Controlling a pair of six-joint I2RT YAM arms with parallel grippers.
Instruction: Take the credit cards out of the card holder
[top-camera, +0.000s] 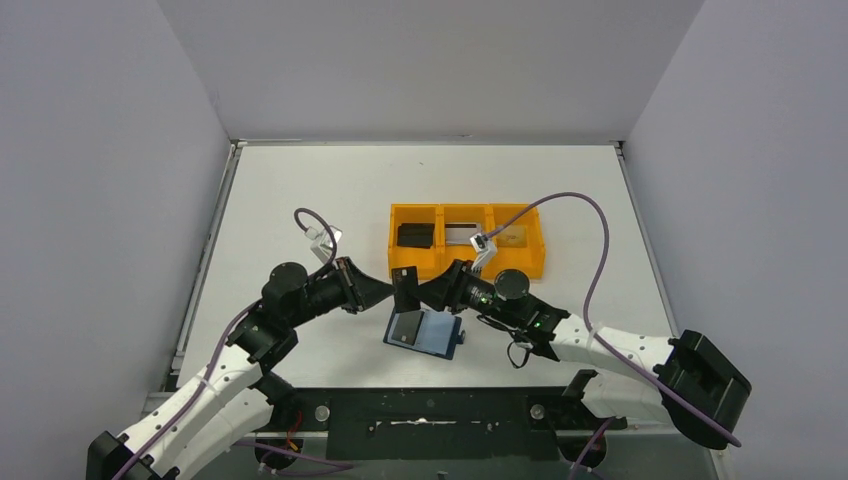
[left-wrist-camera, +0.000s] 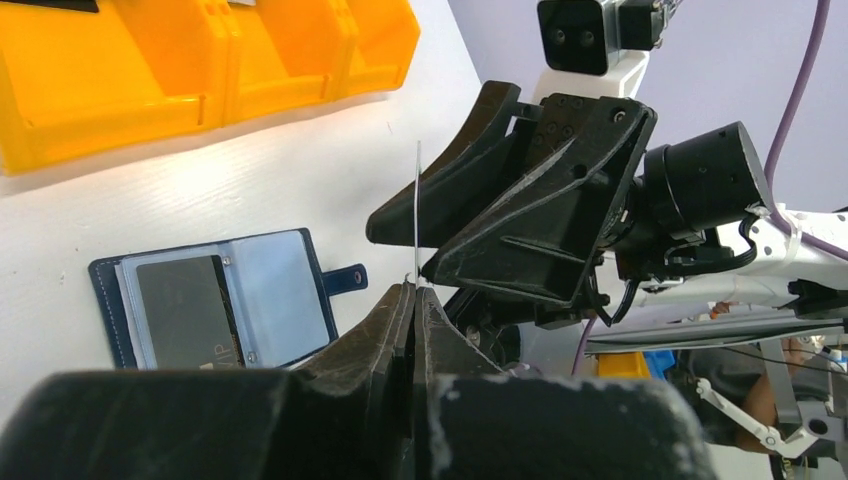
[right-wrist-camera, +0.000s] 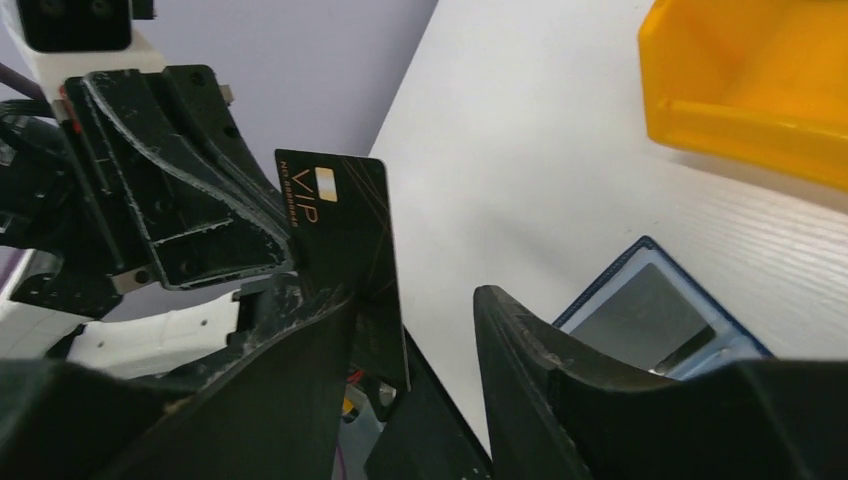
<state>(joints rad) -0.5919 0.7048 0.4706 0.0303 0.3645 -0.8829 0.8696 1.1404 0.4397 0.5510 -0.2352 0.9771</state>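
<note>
A black credit card (top-camera: 407, 290) marked VIP (right-wrist-camera: 340, 240) stands upright above the table, and my left gripper (top-camera: 385, 290) is shut on its edge (left-wrist-camera: 417, 215). My right gripper (right-wrist-camera: 415, 300) faces it, open. The card lies against one finger, with a gap to the other. The navy card holder (top-camera: 425, 333) lies open on the table below them. Another dark card (left-wrist-camera: 185, 310) sits in its left pocket. The tab (left-wrist-camera: 345, 280) sticks out to the side.
An orange three-compartment tray (top-camera: 466, 207) stands just behind the grippers. It holds a black card (top-camera: 415, 235), a silver one (top-camera: 460, 235) and a tan one (top-camera: 512, 236). Walls enclose the table on three sides.
</note>
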